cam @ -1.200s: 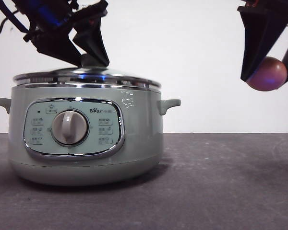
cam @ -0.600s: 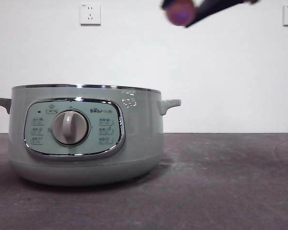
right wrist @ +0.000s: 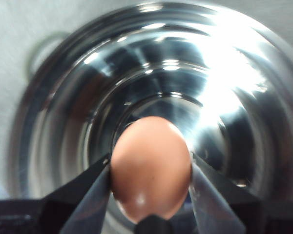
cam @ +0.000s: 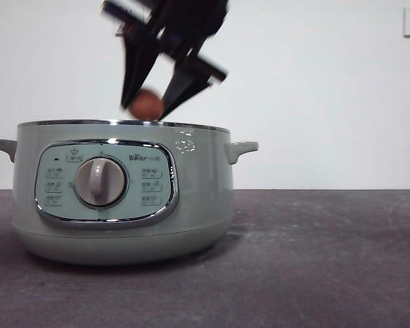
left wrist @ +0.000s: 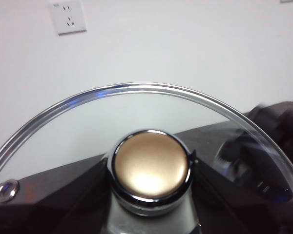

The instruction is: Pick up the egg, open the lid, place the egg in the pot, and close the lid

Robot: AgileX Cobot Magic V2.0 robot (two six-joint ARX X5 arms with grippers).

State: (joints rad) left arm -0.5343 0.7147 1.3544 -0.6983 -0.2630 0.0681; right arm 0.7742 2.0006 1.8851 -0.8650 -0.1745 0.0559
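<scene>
Here the right gripper [cam: 150,109] hangs just above the open pot [cam: 123,205], its fingers [cam: 138,68] closed on the egg [cam: 146,104], so that the egg can go straight down into the steel bowl; in the right wrist view the egg [right wrist: 150,168] sits over the middle of the shiny inside of the pot [right wrist: 63,122]. The left gripper [left wrist: 151,214] holds the lid [left wrist: 136,87] by its knob [left wrist: 151,168], away from the pot, to keep the mouth free. The egg is reddish-brown, smooth and oval, with a small bright spot of light. The pot stands on the dark bench [cam: 314,260].
</scene>
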